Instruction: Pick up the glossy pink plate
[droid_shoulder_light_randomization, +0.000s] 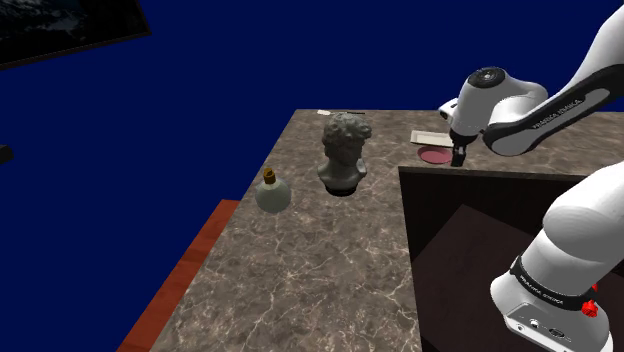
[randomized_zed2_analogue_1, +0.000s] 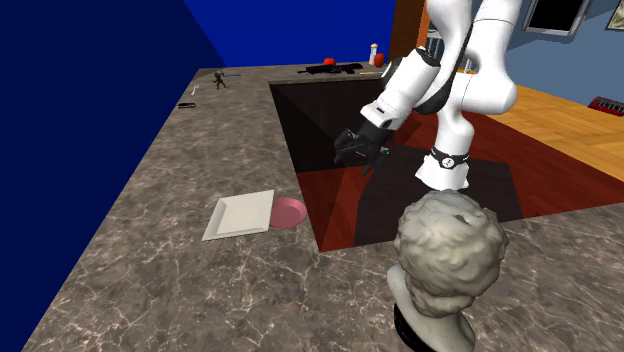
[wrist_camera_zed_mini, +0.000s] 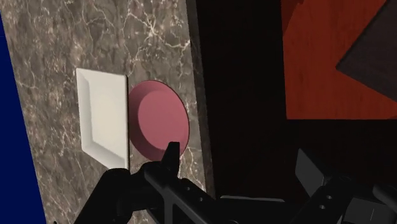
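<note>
- Hovering my gripper (wrist_camera_zed_mini: 239, 167) over the edge of the dark recess (randomized_zed2_analogue_1: 330, 150) cut into the marble counter (randomized_zed2_analogue_1: 180, 200), I have both fingers spread wide and nothing between them
- The pink plate (wrist_camera_zed_mini: 159, 121) lies flat on the counter, just beside the recess's edge
- In the wrist view one of my fingertips (wrist_camera_zed_mini: 170, 151) overlaps the plate's rim, but the second exterior view puts my gripper (randomized_zed2_analogue_1: 365, 158) up above the plate (randomized_zed2_analogue_1: 292, 212) and off to the side over the recess, not touching it
- A white rectangular tray (wrist_camera_zed_mini: 102, 121) lies hard against the plate on the side away from the recess
- The tray's edge seems to cover a sliver of the plate, though I cannot tell whether one rests on the other
- So the plate is hemmed in, with the tray along one side and the recess's drop along the other
- In the shoulder view a grey bust (droid_shoulder_light_randomization: 345, 152) stands on the counter well apart from the plate (droid_shoulder_light_randomization: 435, 155), toward that view's left
- A small round flask (droid_shoulder_light_randomization: 272, 190) with a yellowish neck stands near the bust, further left
- At the counter's far end in the second exterior view sit a tiny figure (randomized_zed2_analogue_1: 220, 77), a flat black object (randomized_zed2_analogue_1: 335, 68) and a white bottle (randomized_zed2_analogue_1: 375, 52) with a red object beside it, all too small to say more
</note>
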